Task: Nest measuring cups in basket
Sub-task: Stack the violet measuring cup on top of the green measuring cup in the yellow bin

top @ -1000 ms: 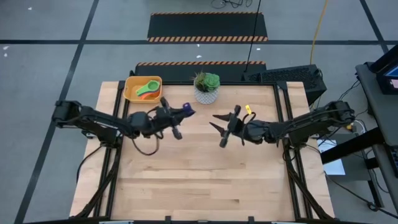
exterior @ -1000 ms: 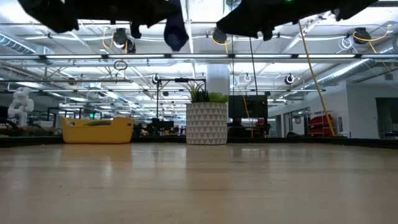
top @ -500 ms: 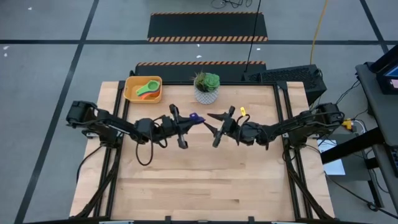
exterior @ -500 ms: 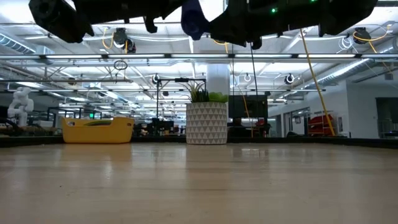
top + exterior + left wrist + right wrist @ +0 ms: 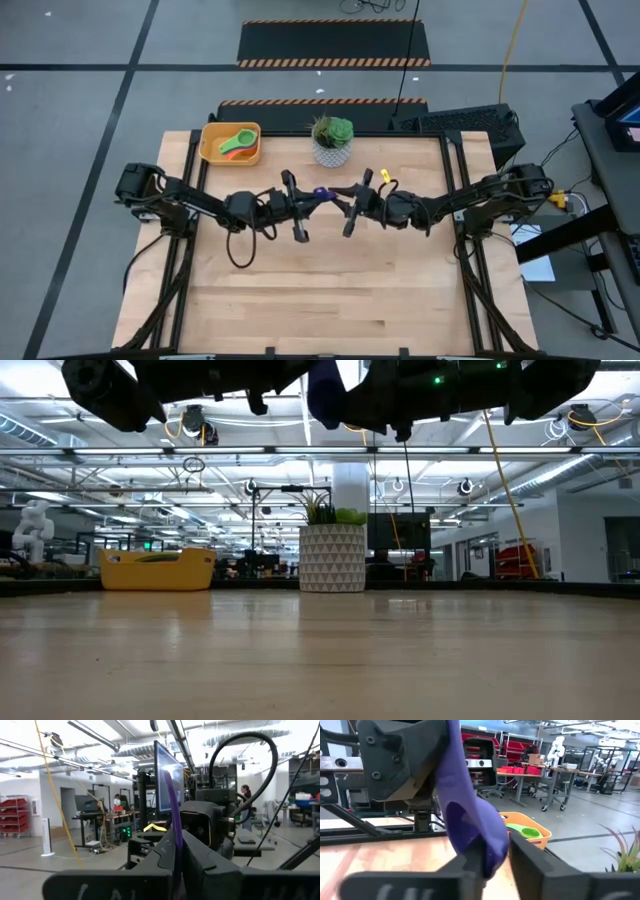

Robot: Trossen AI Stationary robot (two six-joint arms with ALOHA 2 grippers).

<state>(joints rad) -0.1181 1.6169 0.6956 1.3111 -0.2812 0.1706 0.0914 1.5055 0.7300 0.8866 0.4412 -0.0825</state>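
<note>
A dark blue measuring cup (image 5: 320, 191) is held high above the middle of the table, between my two grippers; it also shows at the top of the low view (image 5: 325, 390). My left gripper (image 5: 309, 196) comes from the table's left and is shut on the cup's handle. My right gripper (image 5: 336, 196) comes from the table's right, and its fingers close around the cup's bowl (image 5: 475, 827). The yellow-orange basket (image 5: 208, 150) stands at the far left corner and holds a green cup (image 5: 241, 139) and an orange cup (image 5: 232, 154). My left gripper pinches the cup's thin handle (image 5: 173, 827) between its two fingers, level, from the table's left. The handle stands on edge and the cup is clear of the table. My right gripper has the cup's bowl (image 5: 487, 852) between its two fingers (image 5: 530, 862), level, from the table's right. The bowl lies against one finger; whether the other finger touches it I cannot tell.
A white pot with a green plant (image 5: 332, 150) stands at the table's far edge, just behind the two grippers; it shows in the low view (image 5: 332, 558) too. The basket shows in the low view (image 5: 155, 570) at the far left. Bare wood lies below and in front of the grippers.
My left gripper has carried the dark blue cup toward the table's right, to the middle. My right gripper has gone toward the table's left and met the cup. The cup stays high, clear of the table.
</note>
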